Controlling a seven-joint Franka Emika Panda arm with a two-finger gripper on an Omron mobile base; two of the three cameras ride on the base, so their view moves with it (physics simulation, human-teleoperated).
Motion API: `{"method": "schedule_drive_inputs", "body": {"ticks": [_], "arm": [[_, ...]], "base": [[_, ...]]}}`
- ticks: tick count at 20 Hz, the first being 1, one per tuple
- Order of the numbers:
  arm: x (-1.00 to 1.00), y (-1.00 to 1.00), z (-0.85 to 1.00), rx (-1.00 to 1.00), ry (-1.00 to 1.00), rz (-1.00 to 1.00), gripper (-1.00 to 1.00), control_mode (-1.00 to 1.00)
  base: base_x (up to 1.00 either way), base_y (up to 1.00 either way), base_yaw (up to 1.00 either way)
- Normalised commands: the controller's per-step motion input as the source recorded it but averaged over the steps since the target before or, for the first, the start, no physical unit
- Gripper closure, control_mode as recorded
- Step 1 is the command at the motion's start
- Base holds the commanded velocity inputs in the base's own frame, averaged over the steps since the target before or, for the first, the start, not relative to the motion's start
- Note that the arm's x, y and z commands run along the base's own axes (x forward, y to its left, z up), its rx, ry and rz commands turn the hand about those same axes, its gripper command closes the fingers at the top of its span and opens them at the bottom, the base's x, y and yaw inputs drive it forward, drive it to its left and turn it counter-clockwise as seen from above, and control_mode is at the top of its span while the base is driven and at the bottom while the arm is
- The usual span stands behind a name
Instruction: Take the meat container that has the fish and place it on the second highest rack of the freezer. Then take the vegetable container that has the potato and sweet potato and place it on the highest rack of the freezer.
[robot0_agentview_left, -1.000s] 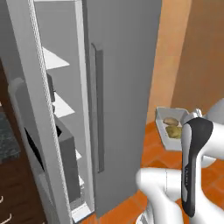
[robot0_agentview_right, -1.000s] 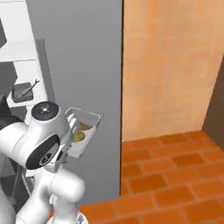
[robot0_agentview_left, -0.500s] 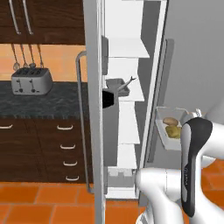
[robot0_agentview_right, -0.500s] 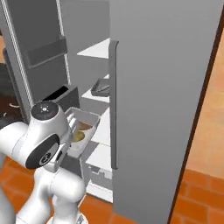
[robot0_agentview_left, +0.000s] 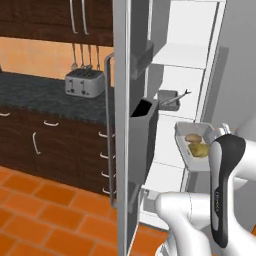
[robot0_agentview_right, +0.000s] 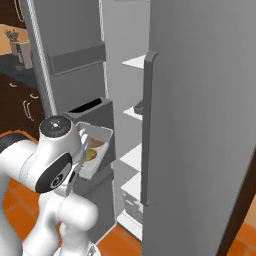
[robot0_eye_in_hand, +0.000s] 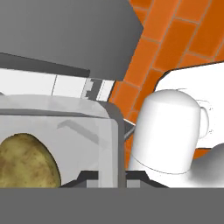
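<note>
Vegetable container (robot0_agentview_left: 196, 145) with its potatoes is riding clenched by its wall in your gripper (robot0_eye_in_hand: 108, 175), facing the open freezer (robot0_agentview_left: 185, 75); be lifting it level toward the top rack (robot0_agentview_left: 179, 53) at twelve o'clock.

No readable text, label, brand or number shows anywhere. The arm (robot0_agentview_left: 226, 187) carries a small vertical mark on its dark panel in the left base view, too blurred to make out.

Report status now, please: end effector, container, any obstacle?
End effector shut on vegetable container. Container held before open freezer. Fish container already on a rack. No obstacle seen.
</note>
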Motion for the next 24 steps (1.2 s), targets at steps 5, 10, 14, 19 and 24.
{"method": "schedule_drive_inputs", "body": {"ticks": [5,10,14,19,24], "arm": [[0.0,0.0,0.0,0.0,0.0,0.0,1.0,1.0],[0.0,0.0,0.0,0.0,0.0,0.0,1.0,1.0],[0.0,0.0,0.0,0.0,0.0,0.0,1.0,1.0],[0.0,0.0,0.0,0.0,0.0,0.0,1.0,1.0],[0.0,0.0,0.0,0.0,0.0,0.0,1.0,1.0]], "base": [[0.31,-0.21,0.16],[0.54,-0.44,0.04],[0.32,0.07,0.0],[0.33,0.03,0.0],[0.44,0.17,-0.03]]}}
